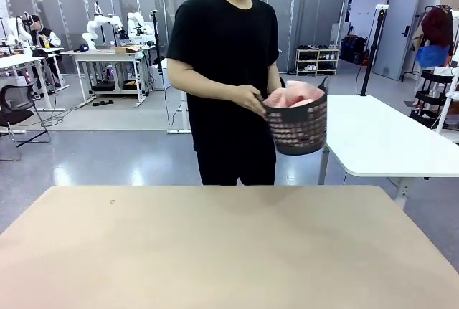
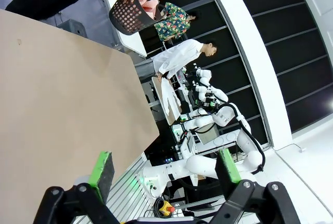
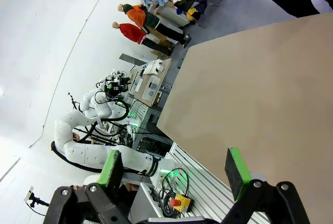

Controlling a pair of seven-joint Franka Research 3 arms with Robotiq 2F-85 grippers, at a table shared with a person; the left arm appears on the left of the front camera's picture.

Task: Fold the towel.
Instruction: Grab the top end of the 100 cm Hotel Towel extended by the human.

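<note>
Towel (image 1: 294,95) bunched in dark perforated basket (image 1: 297,131), held off the table (image 1: 215,252)
Person's hand (image 1: 251,100) grips the basket rim past the table's far edge, well ahead of both claws; left gripper (image 2: 165,168) jaws spread wide, nothing between them; right gripper (image 3: 174,167) likewise wide and empty, tabletop ahead of it
</note>
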